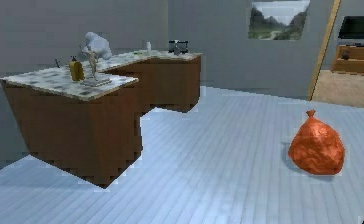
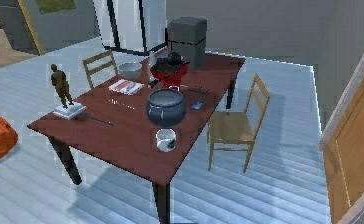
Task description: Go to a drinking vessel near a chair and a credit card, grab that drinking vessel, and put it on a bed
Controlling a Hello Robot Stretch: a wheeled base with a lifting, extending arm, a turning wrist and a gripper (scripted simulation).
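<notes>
A small pale cup-like vessel (image 2: 165, 139) stands near the front edge of a dark red wooden table (image 2: 100, 130) in the arm side view. Behind it sits a large dark pot (image 2: 166, 106). A small blue flat thing (image 2: 197, 104), perhaps a card, lies to the right of the pot. A wooden chair (image 2: 235, 125) stands at the table's right side, and another wooden chair (image 2: 100, 68) at its far left.
The table also bears a red pot (image 2: 172, 68), a plate (image 2: 125, 88), a figurine (image 2: 60, 88) and a grey box (image 2: 188, 40). A white fridge (image 2: 130, 22) stands behind. In the forward view are an L-shaped kitchen counter (image 1: 80, 110), an orange bag (image 1: 316, 143) and a doorway (image 1: 350, 60).
</notes>
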